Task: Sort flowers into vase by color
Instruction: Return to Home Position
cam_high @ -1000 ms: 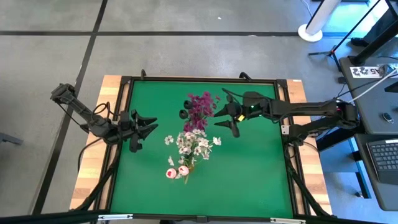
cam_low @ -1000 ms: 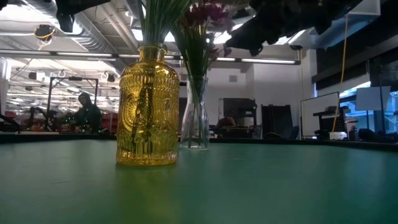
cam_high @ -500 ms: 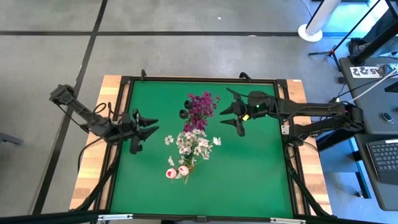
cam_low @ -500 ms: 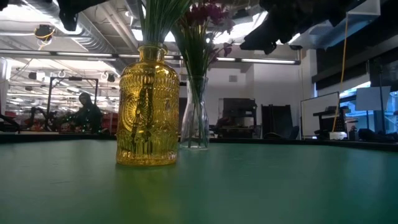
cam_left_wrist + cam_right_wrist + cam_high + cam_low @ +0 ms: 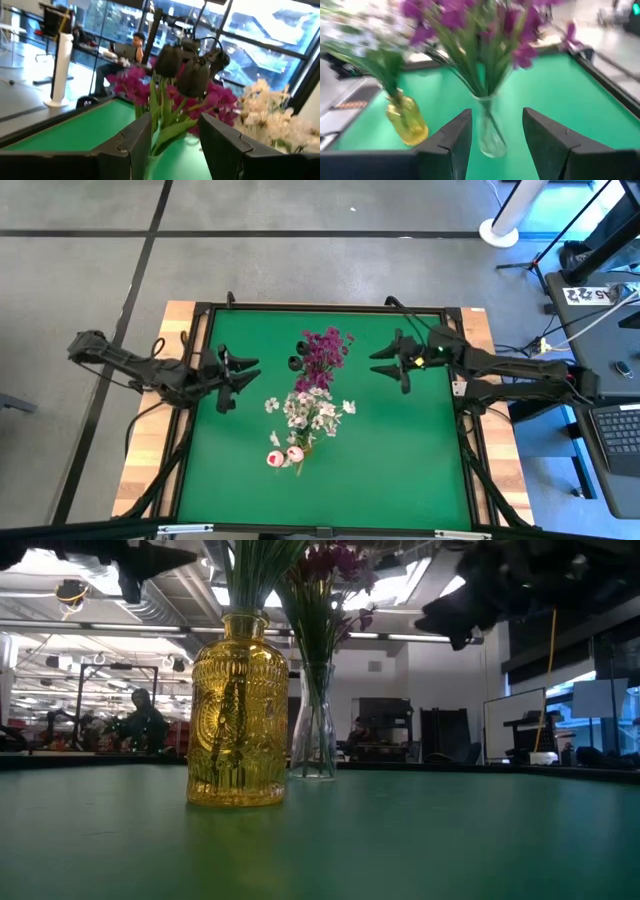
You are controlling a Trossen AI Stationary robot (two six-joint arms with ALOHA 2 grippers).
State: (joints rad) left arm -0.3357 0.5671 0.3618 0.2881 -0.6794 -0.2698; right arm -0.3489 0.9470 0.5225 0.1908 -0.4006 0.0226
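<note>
Flowers point(image 5: 312, 385) are all in, purple bunch in the clear vase point(image 5: 314, 735), white ones in the yellow vase point(image 5: 238, 720), middle of the surface point(image 5: 400, 450). We see left fingers point(image 5: 131, 145) and right fingers point(image 5: 449, 142) wide apart, empty. We reckon a low arm swing could clip blooms and tip the clear vase

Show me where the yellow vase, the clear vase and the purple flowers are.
Yellow vase point(image 5: 238, 725): low view, middle of its ribbed glass body.
Clear vase point(image 5: 491, 136): right wrist view, lower part of the glass body.
Purple flowers point(image 5: 322, 350): high view, centre of the blossom cluster.
</note>
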